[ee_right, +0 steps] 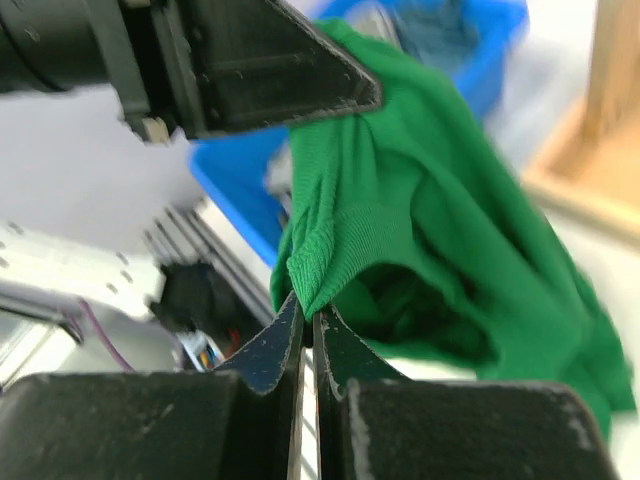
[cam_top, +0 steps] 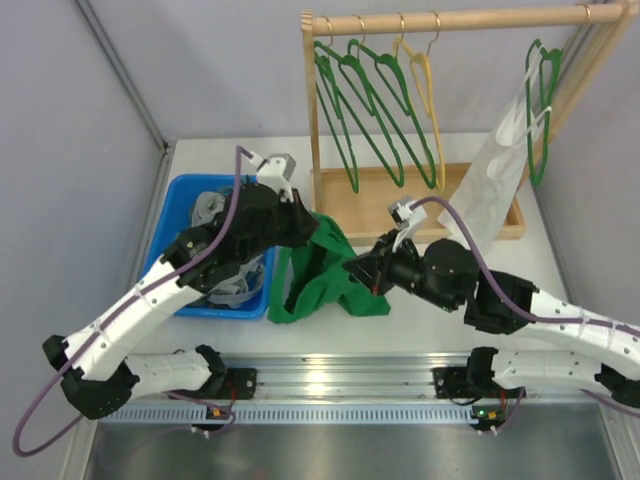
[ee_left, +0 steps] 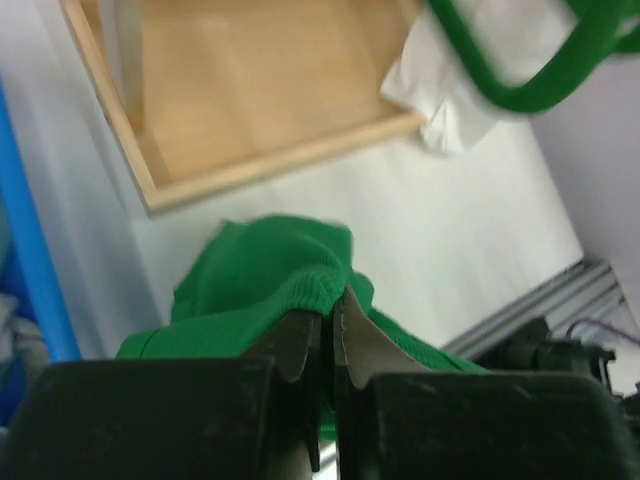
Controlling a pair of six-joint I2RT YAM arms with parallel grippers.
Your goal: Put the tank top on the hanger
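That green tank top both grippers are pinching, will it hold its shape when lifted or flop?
Probably floppy: the tank top sags in folds between the left gripper and the right gripper. Likely light, since small edge pinches hold it. Its ribbed knit looks grippy, so slipping seems unlikely.

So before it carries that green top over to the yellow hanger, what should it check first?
1. Left jaws shut on the tank top: ok, a fabric edge is pinched between them.
2. Right jaws shut on the tank top: ok, a folded edge is pinched.
3. Tank top spread open enough to take the hanger: not ok, it hangs bunched between the two arms.
4. Hanger bare and hooked on the rail: ok, nothing is draped on it.
5. Lower part of the tank top lifted off the table: cannot tell, it droops low beside the blue bin.
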